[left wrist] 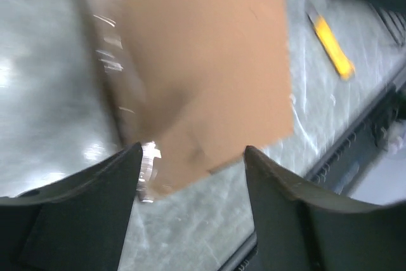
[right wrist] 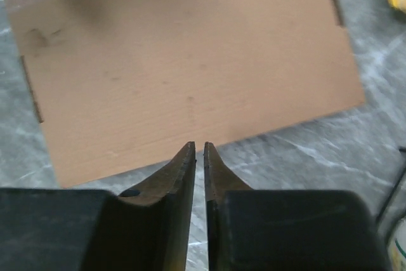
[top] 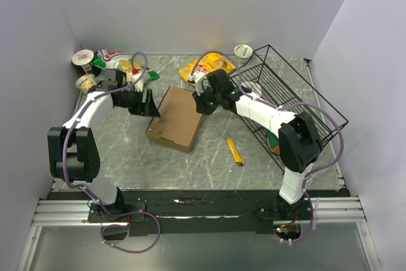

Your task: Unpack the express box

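Closest to the arm bases, a small yellow cutter [top: 235,151] is seen lying flat on the gray stone counter [top: 127,157], all by itself. A little farther back, the express box [top: 176,117] is found in the middle of the counter. It is laid flat with its lid down and is turned a bit slantwise. The left end effector [top: 150,106] is held by the box's left side. Its two fingers are spread wide apart and nothing is gripped. In the left wrist view, a corner of the box is seen past the gap between them. The right end effector [top: 202,102] is held at the box's far right corner. Its fingers are pressed almost together, with only a thin slit left, and nothing is pinched. In the right wrist view, the tips are seen right at the box's edge. A black wire basket [top: 298,103] is set along the right side of the counter. At the back, a yellow snack bag [top: 206,68] and a white cup [top: 243,51] are seen. More snack bags and cups [top: 117,61] are piled in the far left corner.
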`<state>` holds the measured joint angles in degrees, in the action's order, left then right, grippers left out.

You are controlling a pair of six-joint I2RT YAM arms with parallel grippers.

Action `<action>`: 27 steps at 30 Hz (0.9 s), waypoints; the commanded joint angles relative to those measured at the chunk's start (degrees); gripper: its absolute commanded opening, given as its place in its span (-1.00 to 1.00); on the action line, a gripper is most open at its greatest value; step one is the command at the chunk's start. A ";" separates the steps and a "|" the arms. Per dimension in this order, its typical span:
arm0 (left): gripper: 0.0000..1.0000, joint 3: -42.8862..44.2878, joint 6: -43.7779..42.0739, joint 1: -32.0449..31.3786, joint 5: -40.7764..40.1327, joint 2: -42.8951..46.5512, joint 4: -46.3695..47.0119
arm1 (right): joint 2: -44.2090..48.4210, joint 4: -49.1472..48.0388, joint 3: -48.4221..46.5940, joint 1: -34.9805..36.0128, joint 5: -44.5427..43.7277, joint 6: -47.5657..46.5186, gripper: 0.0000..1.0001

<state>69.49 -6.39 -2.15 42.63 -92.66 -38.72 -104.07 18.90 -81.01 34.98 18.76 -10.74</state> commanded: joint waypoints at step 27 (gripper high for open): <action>-0.30 14.09 5.09 1.98 -3.17 -20.45 6.99 | -6.93 -1.76 -1.52 6.06 -2.33 -0.95 -1.00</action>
<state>81.89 -0.19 -0.40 37.85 -111.98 -32.91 -110.28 17.93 -81.12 40.64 16.36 -12.43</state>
